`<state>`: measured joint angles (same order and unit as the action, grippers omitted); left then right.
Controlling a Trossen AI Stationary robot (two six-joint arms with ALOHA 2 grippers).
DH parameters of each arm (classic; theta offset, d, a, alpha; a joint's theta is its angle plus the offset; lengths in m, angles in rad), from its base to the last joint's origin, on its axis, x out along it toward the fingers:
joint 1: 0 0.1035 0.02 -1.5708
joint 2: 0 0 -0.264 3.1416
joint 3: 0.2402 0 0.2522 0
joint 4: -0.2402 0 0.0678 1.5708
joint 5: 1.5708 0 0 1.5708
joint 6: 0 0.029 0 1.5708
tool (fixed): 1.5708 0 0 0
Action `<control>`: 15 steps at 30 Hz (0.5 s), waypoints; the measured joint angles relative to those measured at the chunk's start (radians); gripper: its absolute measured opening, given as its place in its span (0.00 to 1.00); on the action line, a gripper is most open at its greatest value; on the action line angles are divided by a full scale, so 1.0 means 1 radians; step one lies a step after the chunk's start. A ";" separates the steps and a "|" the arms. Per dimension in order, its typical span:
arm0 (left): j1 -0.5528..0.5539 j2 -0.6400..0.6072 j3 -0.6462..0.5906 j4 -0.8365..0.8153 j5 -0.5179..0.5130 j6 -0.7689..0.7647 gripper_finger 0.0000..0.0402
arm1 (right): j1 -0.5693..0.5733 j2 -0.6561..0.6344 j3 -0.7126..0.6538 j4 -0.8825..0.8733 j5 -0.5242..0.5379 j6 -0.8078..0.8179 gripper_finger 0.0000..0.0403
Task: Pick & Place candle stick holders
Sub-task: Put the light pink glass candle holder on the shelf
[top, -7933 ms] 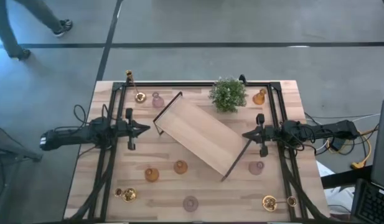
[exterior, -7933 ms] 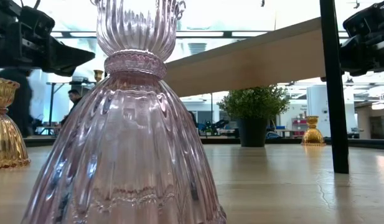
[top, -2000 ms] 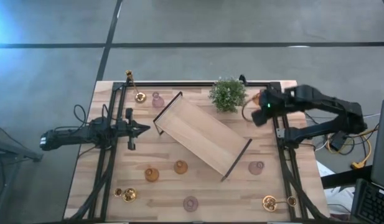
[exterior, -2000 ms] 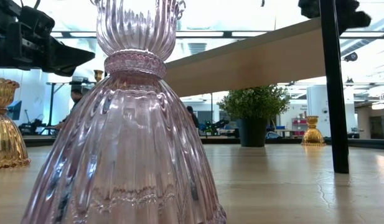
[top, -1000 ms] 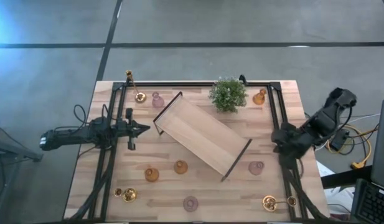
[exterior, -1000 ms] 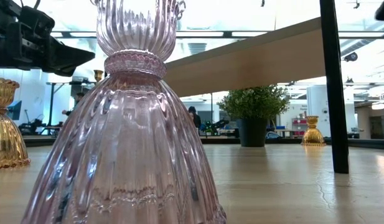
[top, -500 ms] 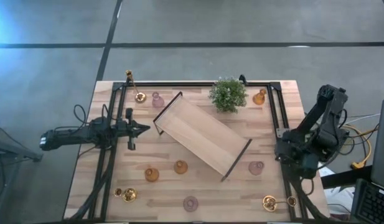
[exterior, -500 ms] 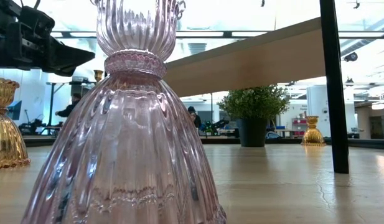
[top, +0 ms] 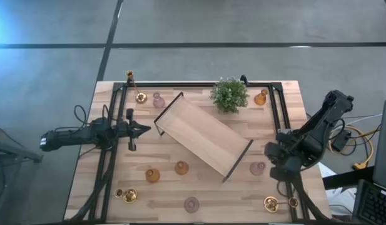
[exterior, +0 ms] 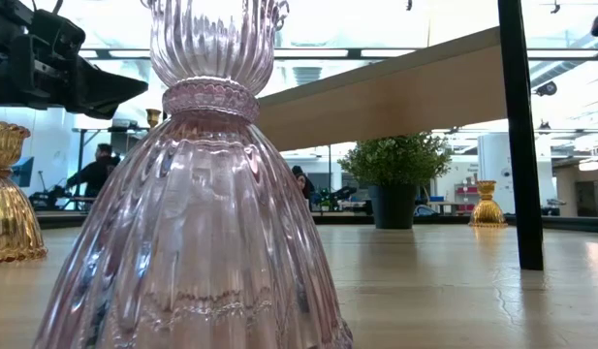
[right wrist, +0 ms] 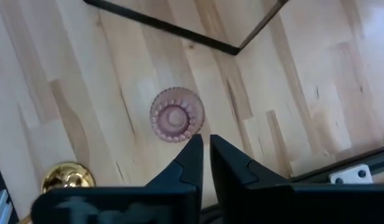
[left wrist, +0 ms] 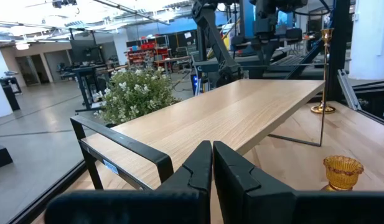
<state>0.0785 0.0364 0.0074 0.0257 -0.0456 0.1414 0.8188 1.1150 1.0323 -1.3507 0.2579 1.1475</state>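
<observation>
My right gripper (top: 271, 155) hangs shut above the table's near right part, pointing down, just to the right of a pale pink glass holder (top: 258, 167). In the right wrist view the holder (right wrist: 177, 115) stands on its base just past my fingertips (right wrist: 204, 144), untouched. A gold holder (right wrist: 67, 176) stands nearer the near edge (top: 270, 203). My left gripper (top: 146, 130) waits shut and level at the left, and its tips show in the left wrist view (left wrist: 211, 155). Other holders stand about the table: amber (top: 152, 175), amber (top: 181, 167), pink (top: 191, 204).
The long wooden tray (top: 204, 136) lies slantwise across the middle, with its black wire handle (top: 238, 161) close to the pink holder. The potted plant (top: 229, 94) and an amber holder (top: 261, 97) stand at the far right. A tall-stemmed gold holder (top: 130, 78) stands at the far left. Black frame rails (top: 281, 119) run along the sides.
My right arm has swung from beside the tray's right end to the right and toward the near edge and then a little back left, still to the right of the pale pink holder with its gripper pointing down. No holder has moved.
</observation>
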 joint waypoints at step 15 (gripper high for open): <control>0.000 0.000 0.000 0.000 0.000 0.000 0.05 | -0.208 0.143 0.042 0.104 -0.193 -0.073 0.42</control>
<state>0.0784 0.0364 0.0074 0.0257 -0.0455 0.1417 0.6106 1.2582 1.0740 -1.2465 0.0647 1.0744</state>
